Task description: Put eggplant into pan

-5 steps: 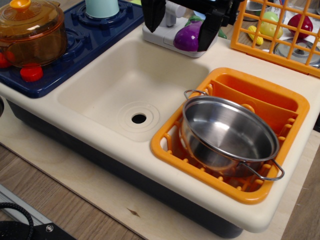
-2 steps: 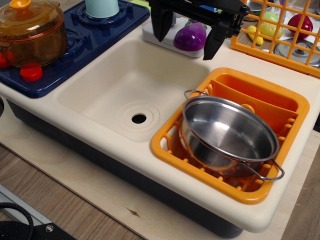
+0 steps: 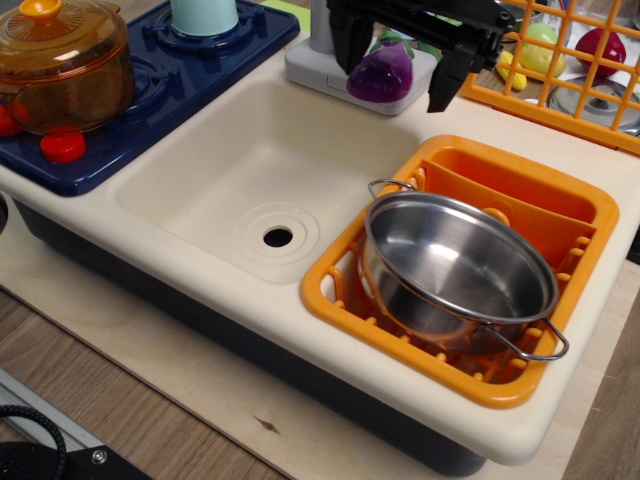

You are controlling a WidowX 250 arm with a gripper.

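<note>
The purple eggplant (image 3: 382,72) with its green cap lies on the grey faucet base (image 3: 310,68) behind the sink. My gripper (image 3: 395,68) hangs over it from the top edge, open, with one black finger at the eggplant's left side and the other to its right; I cannot tell whether either touches it. The steel pan (image 3: 440,250) with wire loop handles sits tilted and empty in the orange dish rack (image 3: 338,290), in front and to the right of the eggplant.
The cream sink basin (image 3: 250,165) with its drain is in the middle. A blue stove (image 3: 200,70) at left holds an amber lidded pot (image 3: 60,60) and a teal cup (image 3: 205,15). An orange grid basket (image 3: 560,95) at back right screens a dark red fruit (image 3: 600,45).
My gripper has moved to the right along the back of the sink, so its fingers now stand on either side of the eggplant. The eggplant and pan have not moved.
</note>
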